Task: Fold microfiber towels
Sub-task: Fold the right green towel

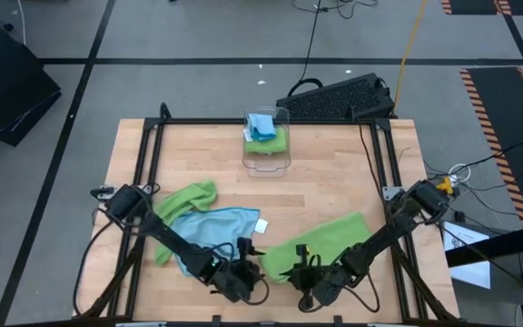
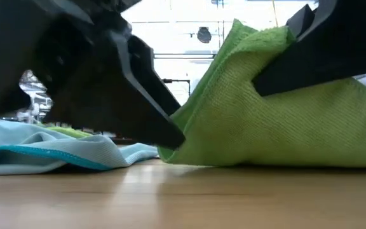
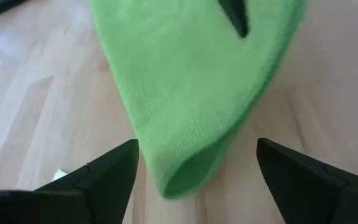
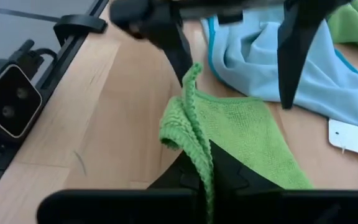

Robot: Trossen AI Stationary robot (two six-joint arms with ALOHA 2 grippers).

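At the lower centre of the high view: both grippers met over the near edge of the wooden table [image 1: 334,173], close together.

Left gripper [image 1: 248,263]: fingers spread wide, holding nothing. In the left wrist view its two dark fingers [image 3: 104,180] stood apart on either side of the rolled edge of the green towel [image 3: 185,87], neither touching the cloth.

Right gripper [image 4: 197,168]: closed tight on a pinched ridge of the green towel. In the right wrist view the fold rose between its fingers and stood up as a narrow crest.

Green towel, high view [image 1: 320,241]: lay lower centre-right of the frame, one corner reaching toward the right arm, the other end gathered by the grippers.

Green towel, low view [image 2: 278,121]: lifted into a peak at upper centre, the rest resting on the tabletop at the right.

Blue towel [image 1: 214,225]: spread flat, lower left of centre, partly under the left arm, touching the second green towel [image 1: 189,198] bunched at its upper left edge.

White tag [image 1: 261,225]: at the blue towel's right edge, on the wood.

Clear plastic bin [image 1: 267,141]: upper centre of the table, well apart from the grippers, with green and blue cloths inside.

Black speckled case with a handle: beyond the table's far edge, upper centre-right.
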